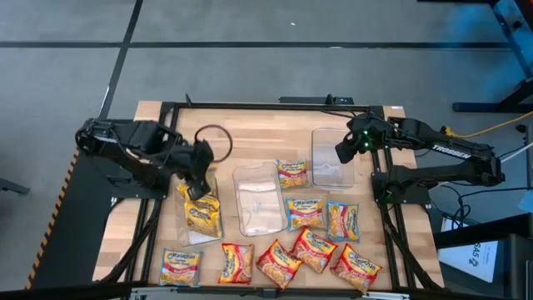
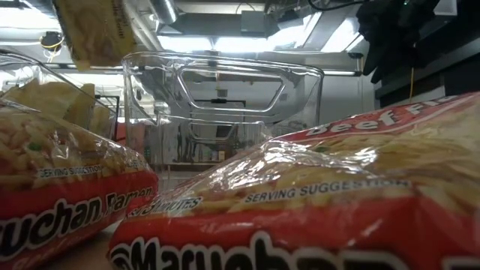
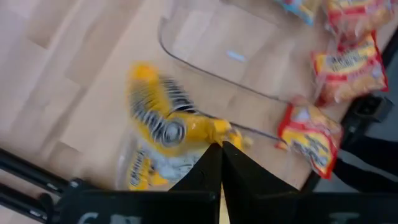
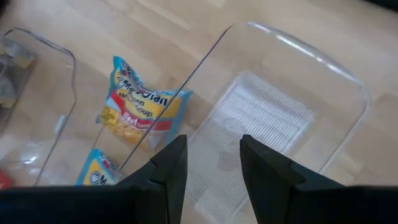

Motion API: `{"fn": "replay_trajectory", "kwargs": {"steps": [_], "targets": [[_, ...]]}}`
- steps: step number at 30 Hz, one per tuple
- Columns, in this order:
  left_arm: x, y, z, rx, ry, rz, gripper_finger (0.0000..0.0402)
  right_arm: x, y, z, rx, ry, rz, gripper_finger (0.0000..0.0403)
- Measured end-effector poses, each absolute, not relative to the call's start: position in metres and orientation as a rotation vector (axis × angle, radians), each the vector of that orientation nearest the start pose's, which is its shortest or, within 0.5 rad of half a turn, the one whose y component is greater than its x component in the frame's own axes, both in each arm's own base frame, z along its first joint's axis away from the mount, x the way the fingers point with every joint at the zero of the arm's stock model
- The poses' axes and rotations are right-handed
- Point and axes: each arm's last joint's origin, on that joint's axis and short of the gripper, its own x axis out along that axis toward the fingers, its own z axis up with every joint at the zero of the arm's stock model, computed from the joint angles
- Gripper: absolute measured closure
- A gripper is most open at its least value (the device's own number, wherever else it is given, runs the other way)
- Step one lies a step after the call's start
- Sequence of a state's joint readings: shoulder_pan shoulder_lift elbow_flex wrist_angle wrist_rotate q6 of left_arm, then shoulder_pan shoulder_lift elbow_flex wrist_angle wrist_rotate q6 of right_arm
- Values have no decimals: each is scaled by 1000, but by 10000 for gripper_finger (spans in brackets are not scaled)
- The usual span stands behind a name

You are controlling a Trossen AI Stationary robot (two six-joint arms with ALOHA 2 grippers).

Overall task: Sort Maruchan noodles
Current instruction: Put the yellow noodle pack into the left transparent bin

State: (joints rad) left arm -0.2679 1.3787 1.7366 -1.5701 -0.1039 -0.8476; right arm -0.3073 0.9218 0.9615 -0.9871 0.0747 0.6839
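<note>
A yellow packet hangs pinched in the left gripper, fingers closed tight on its edge, above the left tray, which already holds other yellow packets. The remaining noodles lie loose on the worktop: a row of red-orange packets along the front edge, one yellow packet at the front left, and blue-edged ones near the middle tray and the right tray, both of which look empty. The right gripper hovers over the right tray with its fingers moderately apart and nothing between them. The step in hand seems to be dropping the yellow packet into the left tray; to do it well, the left gripper should be centred over the tray's open area and low before letting go, since a light, limp packet held by one edge can swing and catch the rim or slide out. Releasing with the packet hanging still, then lifting straight up, would keep it from dragging the tray or the ones already inside
</note>
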Motion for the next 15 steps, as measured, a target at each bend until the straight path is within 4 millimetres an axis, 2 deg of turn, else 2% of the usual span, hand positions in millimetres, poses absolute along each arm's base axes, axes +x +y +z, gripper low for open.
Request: {"fn": "replay_trajectory", "kwargs": {"steps": [10,15], "targets": [[192,-91,413,-575,1178,332,401,152,-49,305,788,800,-623,258],[193,-109,408,-574,1198,342,401,152,-48,305,793,802,-616,258]]}}
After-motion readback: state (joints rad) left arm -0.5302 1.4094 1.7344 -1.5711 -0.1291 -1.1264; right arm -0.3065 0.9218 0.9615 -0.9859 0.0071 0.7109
